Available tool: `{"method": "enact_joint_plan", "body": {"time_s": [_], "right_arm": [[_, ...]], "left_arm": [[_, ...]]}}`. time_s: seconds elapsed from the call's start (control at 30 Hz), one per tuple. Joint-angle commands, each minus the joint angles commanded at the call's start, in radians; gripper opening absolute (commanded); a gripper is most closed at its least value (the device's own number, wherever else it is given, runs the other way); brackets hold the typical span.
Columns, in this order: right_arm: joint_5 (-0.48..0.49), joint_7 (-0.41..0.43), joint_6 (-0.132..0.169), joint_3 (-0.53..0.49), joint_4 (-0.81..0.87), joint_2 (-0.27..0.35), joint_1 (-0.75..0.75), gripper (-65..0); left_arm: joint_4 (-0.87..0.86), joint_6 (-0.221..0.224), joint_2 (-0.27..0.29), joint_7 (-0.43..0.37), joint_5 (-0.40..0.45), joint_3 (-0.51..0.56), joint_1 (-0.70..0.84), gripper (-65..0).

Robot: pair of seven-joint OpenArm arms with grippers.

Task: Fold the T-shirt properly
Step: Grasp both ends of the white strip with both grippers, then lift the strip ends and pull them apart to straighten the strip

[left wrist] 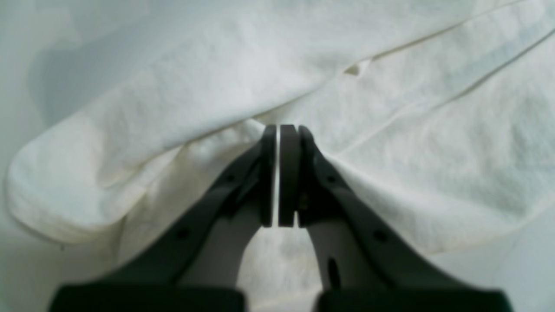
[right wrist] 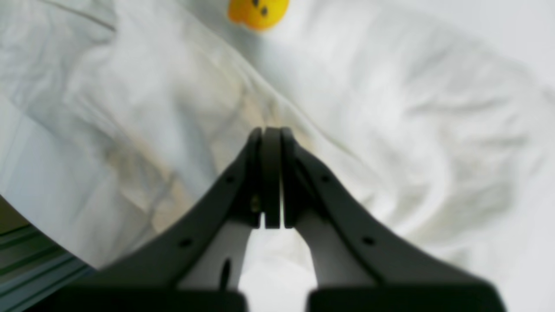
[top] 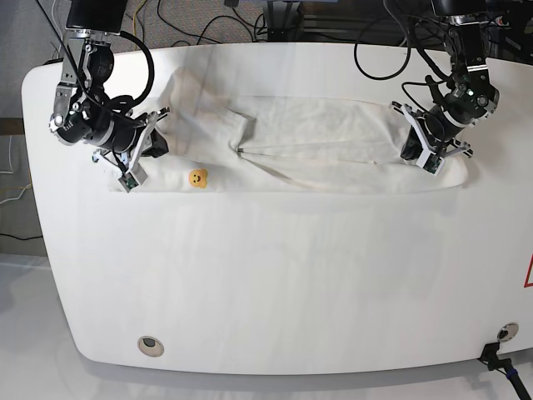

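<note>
The white T-shirt (top: 316,133) lies in a long folded band across the far half of the table, print hidden. Its small yellow bear-face mark (top: 197,177) shows near the left end, and at the top of the right wrist view (right wrist: 259,13). My right gripper (top: 154,143) is at the shirt's left end. Its jaws are shut (right wrist: 271,130), with creased cloth (right wrist: 390,108) gathered at the tips. My left gripper (top: 414,150) is at the right end, shut (left wrist: 279,130) on a fold of the shirt (left wrist: 390,151), and a thin sliver of white shows between the pads.
The white tabletop (top: 275,283) stretches toward the near edge, with a small round hole (top: 150,343) at the front left. Cables (top: 208,21) hang behind the far edge. The table's edge and the floor (right wrist: 26,255) show at the lower left of the right wrist view.
</note>
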Motion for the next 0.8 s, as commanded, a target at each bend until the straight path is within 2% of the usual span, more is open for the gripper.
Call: {"method": "enact_joint_plan", "body": {"time_s": [0.07,0.1,0.2,0.23,0.33,0.4,0.6,0.67,0.8], "right_arm": [[-0.006,0.003,-0.003,0.000,0.049,-0.003,-0.012,-65.0],[-0.008,0.005,-0.015,0.002,0.074,-0.025,-0.014,-65.0],[-0.048,0.009,-0.087,-0.002,0.123,-0.075,-0.015,-65.0],[-0.083,0.021,-0.100,-0.005,0.130,-0.095,-0.015,-65.0],[-0.198,0.097,-0.104,-0.008,0.133,-0.153,-0.035,-65.0],[-0.273,0.140,-0.106,-0.026,0.133,-0.187,-0.044,-65.0],[-0.463,0.316,-0.106,-0.034,0.132,-0.241,-0.130,-65.0],[-0.488,0.345,-0.104,-0.034,0.129,-0.255,-0.144,-65.0],[-0.488,0.348,-0.103,-0.034,0.129,-0.262,-0.158,-65.0]], "left_arm": [[0.035,0.000,0.000,0.000,0.000,-0.002,0.003,-65.0],[0.049,0.000,0.000,0.000,0.000,-0.003,0.003,-65.0],[0.078,0.000,0.003,-0.003,0.002,-0.032,0.003,-65.0],[0.087,0.000,0.005,-0.003,0.002,-0.040,0.003,-65.0],[0.097,0.000,0.003,-0.003,0.002,-0.049,0.003,-65.0],[0.095,0.000,0.003,-0.003,0.002,-0.097,0.005,-65.0],[0.092,0.000,0.002,-0.003,-0.002,-0.221,0.037,-65.0],[0.092,0.000,0.002,-0.002,-0.003,-0.247,0.040,-65.0],[0.094,0.000,0.002,0.000,-0.005,-0.256,0.043,-65.0]]}}
